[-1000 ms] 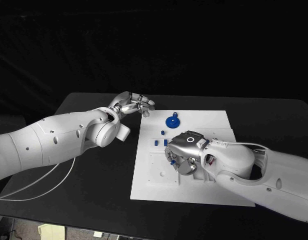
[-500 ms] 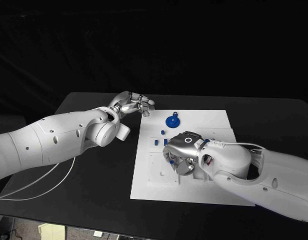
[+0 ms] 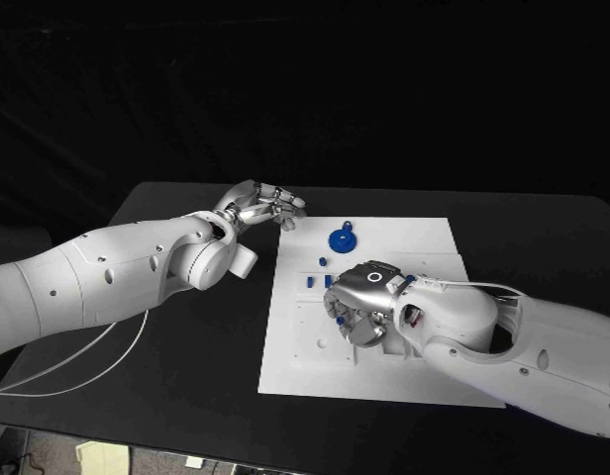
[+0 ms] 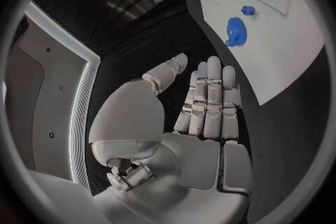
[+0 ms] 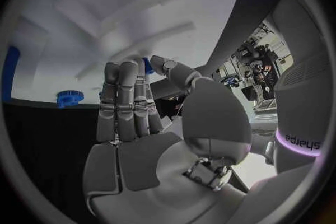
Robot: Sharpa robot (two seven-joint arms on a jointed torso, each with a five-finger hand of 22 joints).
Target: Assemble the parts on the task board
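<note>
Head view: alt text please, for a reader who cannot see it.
The right hand reaches down over the middle of the white task board, with a small blue part at its fingers. The left hand hovers over the black table beside the board, holding nothing; a blue gear lies near the board's far edge.

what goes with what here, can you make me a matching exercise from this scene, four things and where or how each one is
Things:
1. left hand
2. right hand
3. blue gear
4. task board

Places or states:
A. lies flat on the black table, white
B. lies on the far part of the board, nothing touching it
C. low over the middle of the board, a small blue part between its fingertips
D. off the board, above the bare table by its far left corner, holding nothing

Pairs: 1-D, 2-C, 3-B, 4-A
</note>
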